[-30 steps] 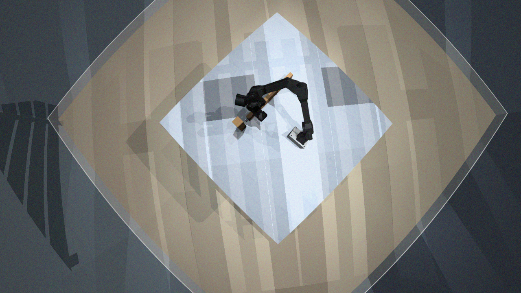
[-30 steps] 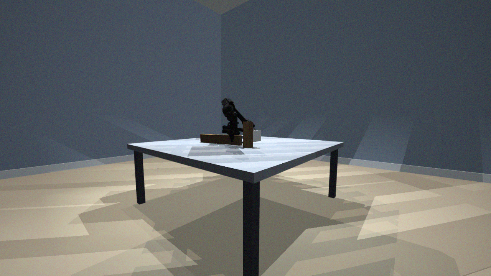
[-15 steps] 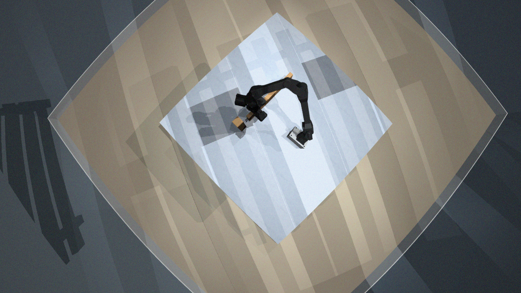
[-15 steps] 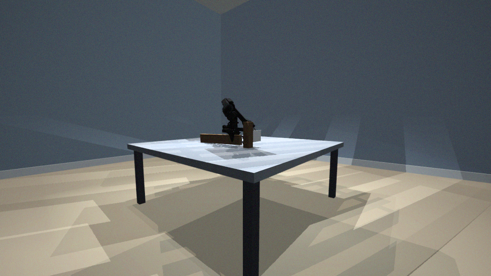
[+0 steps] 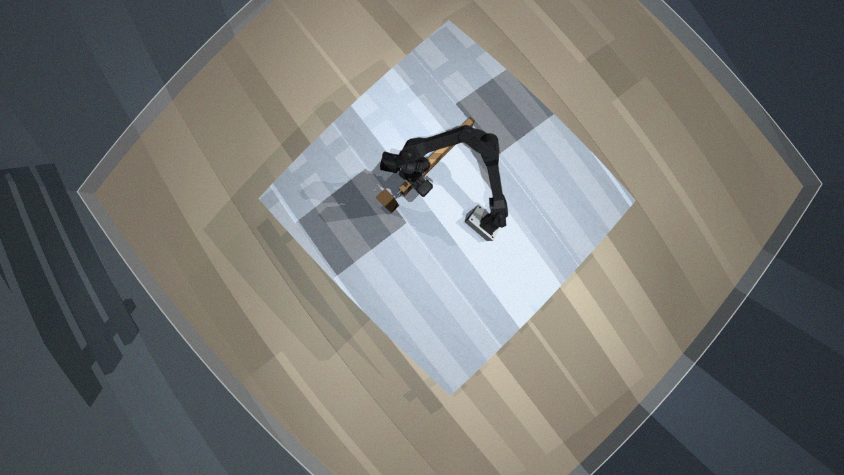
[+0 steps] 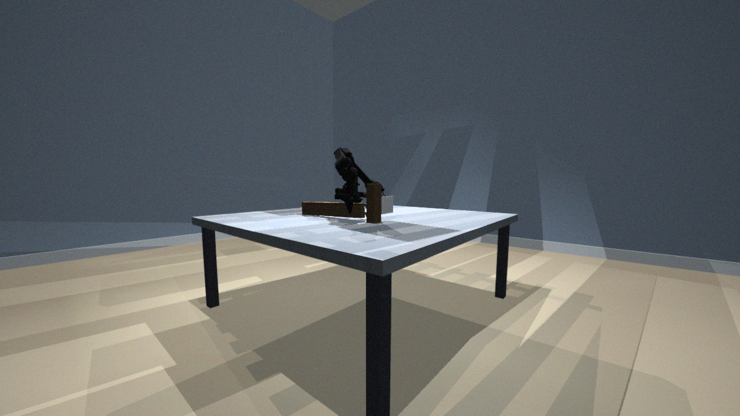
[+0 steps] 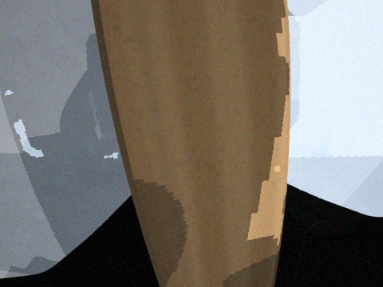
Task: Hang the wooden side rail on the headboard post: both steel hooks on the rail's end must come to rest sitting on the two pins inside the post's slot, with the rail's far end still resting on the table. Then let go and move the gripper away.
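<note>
The wooden side rail (image 5: 438, 157) (image 6: 325, 208) (image 7: 199, 119) is long and brown and runs diagonally on the table. Its far end appears to rest on the table. My gripper (image 6: 350, 208) (image 7: 197, 178) is shut on the rail close to its hook end, with a black finger on each side. The headboard post (image 5: 386, 198) (image 6: 373, 203) stands upright just beyond that end. A small gap shows between rail and post. Small grey metal hooks (image 5: 399, 193) show in this gap. The pins and the slot's inside are hidden, so I cannot tell whether the hooks touch the pins.
The arm (image 5: 436, 141) (image 6: 344, 160) arches over the rail from its grey-white base block (image 5: 479, 222) (image 6: 387, 203). The pale table (image 5: 448, 378) (image 6: 289, 237) carries everything, and dark shadow patches lie across it.
</note>
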Motion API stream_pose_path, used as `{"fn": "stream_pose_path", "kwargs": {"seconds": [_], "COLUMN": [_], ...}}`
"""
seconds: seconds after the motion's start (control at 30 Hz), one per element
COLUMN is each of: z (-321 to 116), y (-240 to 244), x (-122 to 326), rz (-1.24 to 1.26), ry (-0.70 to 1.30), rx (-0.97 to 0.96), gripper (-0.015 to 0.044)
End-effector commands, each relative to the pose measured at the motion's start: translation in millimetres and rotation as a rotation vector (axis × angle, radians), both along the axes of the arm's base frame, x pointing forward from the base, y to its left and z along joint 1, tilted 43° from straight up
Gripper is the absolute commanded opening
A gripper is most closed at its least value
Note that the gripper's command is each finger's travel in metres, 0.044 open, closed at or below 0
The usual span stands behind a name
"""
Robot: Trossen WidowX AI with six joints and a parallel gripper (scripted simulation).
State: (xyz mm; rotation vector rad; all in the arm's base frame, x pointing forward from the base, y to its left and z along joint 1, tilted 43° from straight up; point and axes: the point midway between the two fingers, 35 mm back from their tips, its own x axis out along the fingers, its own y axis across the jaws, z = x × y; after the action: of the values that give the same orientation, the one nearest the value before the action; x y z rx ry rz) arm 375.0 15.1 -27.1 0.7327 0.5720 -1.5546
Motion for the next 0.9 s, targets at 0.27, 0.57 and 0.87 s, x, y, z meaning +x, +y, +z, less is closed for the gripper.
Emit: {"fn": "stream_pose_path", "kwargs": {"seconds": [0.27, 0.57, 0.87], "z": [4.5, 5.6, 6.7], "y": [5.3, 6.3, 7.3], "x": [1.4, 1.4, 1.4], "rz": [0.001, 0.001, 0.001], "ry": [-0.013, -0.013, -0.013], "rx": [0.006, 0.006, 0.006], "gripper": [0.0000, 0.0000, 0.0000]}}
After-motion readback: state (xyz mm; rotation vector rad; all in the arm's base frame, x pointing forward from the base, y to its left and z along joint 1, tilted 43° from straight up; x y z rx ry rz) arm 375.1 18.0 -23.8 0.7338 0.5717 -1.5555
